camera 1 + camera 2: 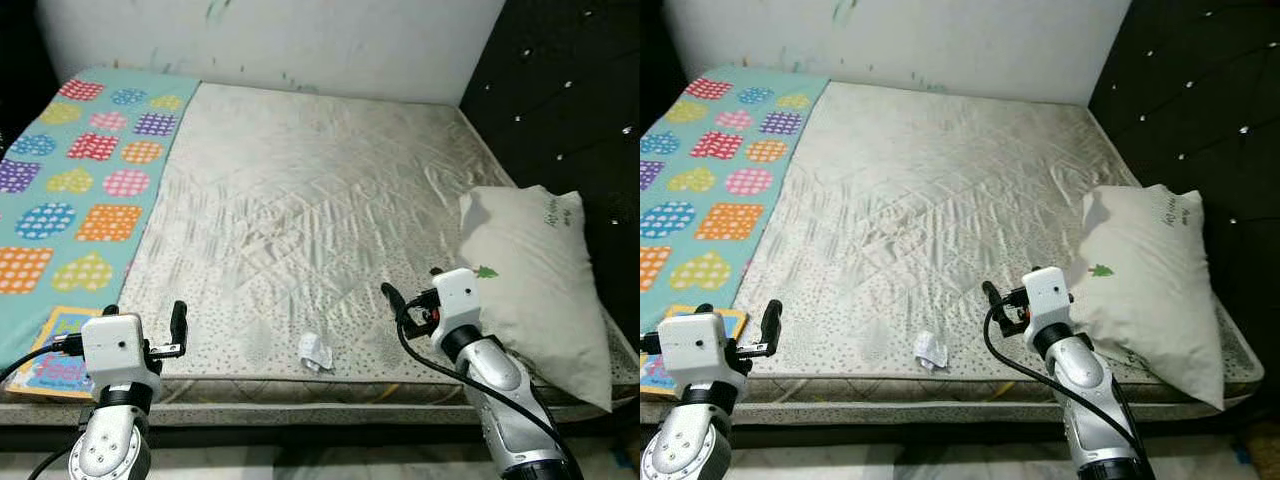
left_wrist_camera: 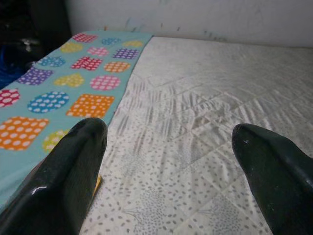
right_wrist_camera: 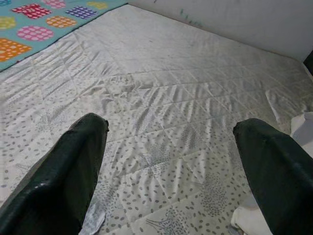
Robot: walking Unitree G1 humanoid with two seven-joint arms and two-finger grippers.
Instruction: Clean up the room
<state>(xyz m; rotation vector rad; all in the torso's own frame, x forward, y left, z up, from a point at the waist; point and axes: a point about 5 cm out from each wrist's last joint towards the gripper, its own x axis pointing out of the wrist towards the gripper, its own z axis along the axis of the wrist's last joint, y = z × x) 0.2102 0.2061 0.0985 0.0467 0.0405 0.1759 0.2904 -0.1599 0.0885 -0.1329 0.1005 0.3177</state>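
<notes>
Near the mattress [image 1: 300, 210] front edge, a crumpled paper [image 1: 316, 351] sits between the left gripper [image 2: 168, 147] and right gripper [image 3: 171, 147], both with fingers spread apart.

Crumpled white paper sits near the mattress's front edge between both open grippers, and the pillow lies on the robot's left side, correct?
Not quite. The pillow lies on the robot's right, against the dark headboard, as the left eye view shows. The crumpled paper does sit near the mattress front edge, between the open left gripper and right gripper.
</notes>
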